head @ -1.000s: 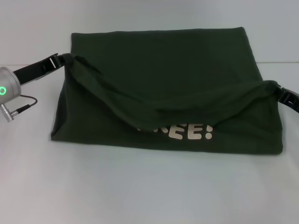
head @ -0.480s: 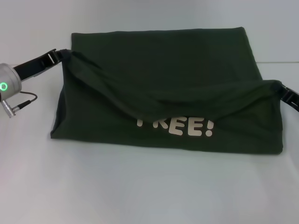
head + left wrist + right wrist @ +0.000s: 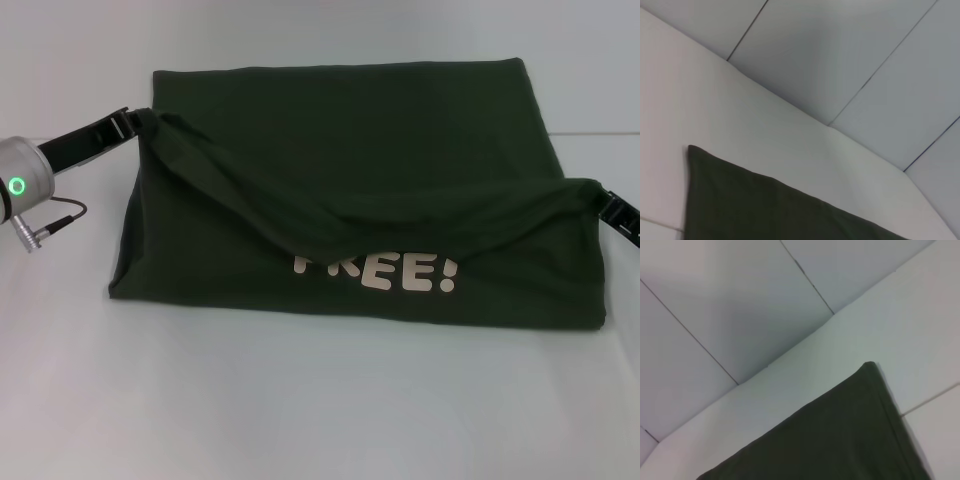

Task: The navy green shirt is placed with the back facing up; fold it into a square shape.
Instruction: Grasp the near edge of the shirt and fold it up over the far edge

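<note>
Olive-green cotton, the navy green shirt (image 3: 340, 140) lay spread across the white worktop (image 3: 300, 410), with its near edge lifted and carried toward the far side by both arms. The left hand (image 3: 128, 124) was pinched shut on one corner, the right hand (image 3: 600, 200) on the other, and the fabric sagged between them. Compared with a second ago the drooping fold sat a bit further back, so more of the cream lettering (image 3: 378, 271) showed: "REE!" plus part of another letter. I'd say the fold-over was mid-way, and the sag in the middle could land wrinkled unless they kept it taut.
</note>
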`<act>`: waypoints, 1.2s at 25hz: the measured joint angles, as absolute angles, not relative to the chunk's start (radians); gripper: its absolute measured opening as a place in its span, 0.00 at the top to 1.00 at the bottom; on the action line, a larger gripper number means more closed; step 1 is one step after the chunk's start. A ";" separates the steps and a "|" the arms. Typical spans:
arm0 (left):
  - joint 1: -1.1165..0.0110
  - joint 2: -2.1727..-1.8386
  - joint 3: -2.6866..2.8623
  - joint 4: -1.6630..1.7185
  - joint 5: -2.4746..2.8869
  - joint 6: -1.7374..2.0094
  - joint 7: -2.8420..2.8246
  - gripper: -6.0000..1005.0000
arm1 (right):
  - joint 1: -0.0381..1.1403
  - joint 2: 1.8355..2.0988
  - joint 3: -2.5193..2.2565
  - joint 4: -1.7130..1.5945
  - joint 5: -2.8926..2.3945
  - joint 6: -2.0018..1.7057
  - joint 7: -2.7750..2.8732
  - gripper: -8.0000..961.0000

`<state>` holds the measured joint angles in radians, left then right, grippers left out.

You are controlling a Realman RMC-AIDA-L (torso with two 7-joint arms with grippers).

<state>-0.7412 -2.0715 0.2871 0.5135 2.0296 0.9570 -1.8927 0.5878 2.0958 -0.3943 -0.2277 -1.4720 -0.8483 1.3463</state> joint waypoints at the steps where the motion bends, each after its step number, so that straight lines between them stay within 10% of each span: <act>1: -0.741 -2.072 0.287 0.513 2.023 0.953 -1.890 0.97 | 0.589 2.096 -0.392 -0.227 -1.471 -0.844 1.346 0.94; 30: -0.750 -2.093 0.292 0.485 1.940 0.824 -1.828 0.97 | 0.654 2.098 -0.399 -0.178 -1.402 -0.783 1.313 0.94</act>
